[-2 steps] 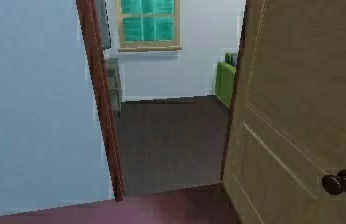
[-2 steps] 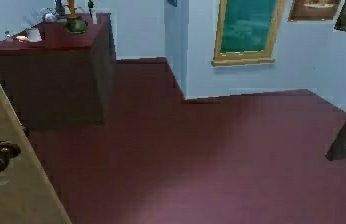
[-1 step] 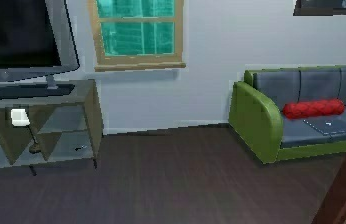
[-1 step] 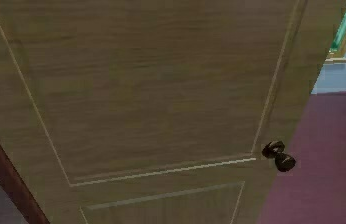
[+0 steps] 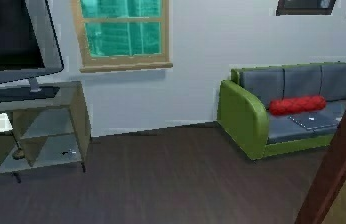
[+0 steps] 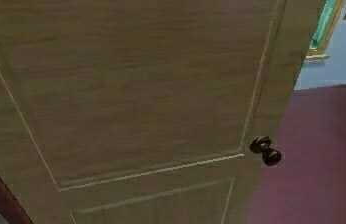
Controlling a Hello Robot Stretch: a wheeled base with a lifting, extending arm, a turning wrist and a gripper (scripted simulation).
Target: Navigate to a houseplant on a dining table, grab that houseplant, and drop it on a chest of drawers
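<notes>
- Forward view: I am looking into a living-room corner over a dark plank floor [image 5: 171, 185], with a pale wall [image 5: 201, 70] behind it.
- At this view's left a television [image 5: 16, 40], a dark screen in a silver frame, stands on a low wooden stand [image 5: 79, 115] with glass shelves. A small white thing [image 5: 1, 122] sits on the upper shelf and a thin brownish thing [image 5: 16, 148] stands below it. Both are too small for me to name.
- Above and to the right of the stand is a window [image 5: 121, 30] in a wooden frame, its panes teal.
- At the right a green sofa [image 5: 239, 115] with grey cushions backs onto the wall. A red bolster [image 5: 297, 104] lies on the seat, its long axis running left to right along the sofa. A flat grey thing [image 5: 309, 121] lies just in front of it.
- A dark picture frame [image 5: 306, 6] is cut by the top edge above the sofa, and a brown door edge [image 5: 333, 190] slants across the bottom right corner.
- Arm side view: a wooden door [image 6: 131, 90] with recessed panels stands close across most of my picture. Its dark round knob [image 6: 268, 152] sits near the door's right edge.
- Past that edge I see dark floor, pale blue wall and a strip of the teal window in its wooden frame.
- I cannot tell where the houseplant is from these two views, nor which way it points or how its long axis lies.
- I cannot tell the state of the fingers.
</notes>
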